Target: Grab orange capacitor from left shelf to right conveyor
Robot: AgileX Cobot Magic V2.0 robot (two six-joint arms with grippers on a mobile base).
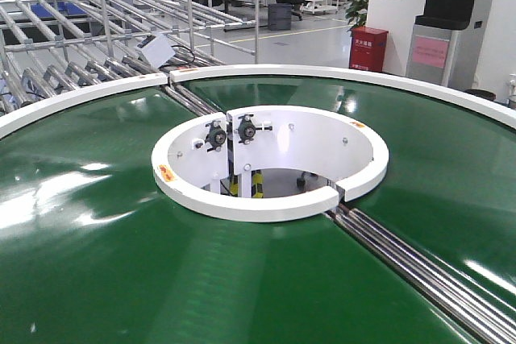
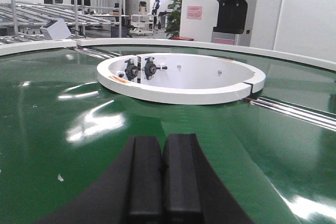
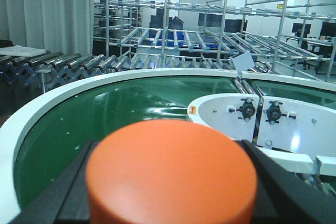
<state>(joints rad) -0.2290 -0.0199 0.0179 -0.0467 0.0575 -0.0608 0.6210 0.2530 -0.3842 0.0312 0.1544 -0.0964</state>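
Pose: my right gripper [image 3: 176, 205] sits low and level by the outer white rim [image 3: 31, 119] of the green belt [image 3: 105, 114], jaws clenched on the orange capacitor [image 3: 171, 171]. My left gripper [image 2: 164, 163] is level too, jaws pressed together on nothing; open belt ahead up to the inner ring [image 2: 178, 95]. That ring carries an orange sticker [image 2: 119, 78], text too small to read.

Orange capacitor [image 3: 171, 174], round, close above green conveyor [image 3: 105, 111]

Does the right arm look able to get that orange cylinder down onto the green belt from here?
Probably yes. The orange cylinder sits between its jaws, and the green belt lies just below and ahead, with nothing visible on that stretch. The white ring is off to the right.
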